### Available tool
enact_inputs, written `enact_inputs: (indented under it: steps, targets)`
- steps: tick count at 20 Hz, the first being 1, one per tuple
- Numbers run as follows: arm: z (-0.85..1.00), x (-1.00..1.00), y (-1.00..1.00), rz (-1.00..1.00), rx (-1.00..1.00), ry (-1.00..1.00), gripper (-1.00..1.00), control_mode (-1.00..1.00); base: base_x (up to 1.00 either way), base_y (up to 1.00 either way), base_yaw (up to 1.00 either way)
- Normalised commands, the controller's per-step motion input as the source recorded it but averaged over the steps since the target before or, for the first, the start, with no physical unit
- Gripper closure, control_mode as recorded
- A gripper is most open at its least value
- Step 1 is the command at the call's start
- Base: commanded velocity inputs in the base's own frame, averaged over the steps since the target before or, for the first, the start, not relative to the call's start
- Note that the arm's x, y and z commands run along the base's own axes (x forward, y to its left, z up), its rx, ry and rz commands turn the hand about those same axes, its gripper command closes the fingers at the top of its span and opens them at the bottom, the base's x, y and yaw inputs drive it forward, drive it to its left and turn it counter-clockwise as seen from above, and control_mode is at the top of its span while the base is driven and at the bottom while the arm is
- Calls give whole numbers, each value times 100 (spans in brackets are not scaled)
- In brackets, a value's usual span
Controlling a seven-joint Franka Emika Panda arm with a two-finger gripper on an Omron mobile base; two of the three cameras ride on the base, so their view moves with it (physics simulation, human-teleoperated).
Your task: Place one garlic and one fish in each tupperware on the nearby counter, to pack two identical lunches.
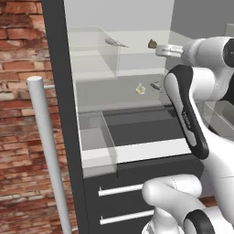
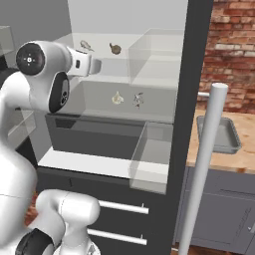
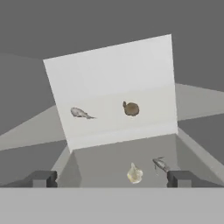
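Hand view: the gripper point(image 3: 109, 178) is facing into an open fridge, its jaws standing as wide as they go and holding nothing. On the nearer, lower shelf a garlic point(image 3: 134, 173) is lying just left of a fish point(image 3: 161, 164), the two close but apart. On the farther, upper shelf a second fish point(image 3: 81, 113) is lying to the left, well apart from a small brown lump point(image 3: 131, 108) that cannot be identified.

Right base view: a grey tupperware point(image 2: 219, 133) is sitting on the counter point(image 2: 238, 162) to the right of the fridge, past the open door's long handle point(image 2: 204, 164).

Judging from its looks, the garlic is light and firm, rounded enough to roll; a grip across its widest part, below the pointed tip, is looking safest. The fish appears slim, smooth and possibly slippery, so the thicker mid-body is offering a better hold than the thin tail.
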Motion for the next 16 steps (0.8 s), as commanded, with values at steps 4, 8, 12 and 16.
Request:
enact_inputs:
  steps: [4,8,12,16]
  targets:
    - [0,44,-1,0,-12,9,-100,-100,0,0,0]
    - [1,69,-8,-1,-6,17,-100,-100,0,0,0]
    - [1,65,-27,0,-1,15,-100,-100,0,0,0]
    - [0,52,-25,0,0,11,-100,-100,0,0,0]
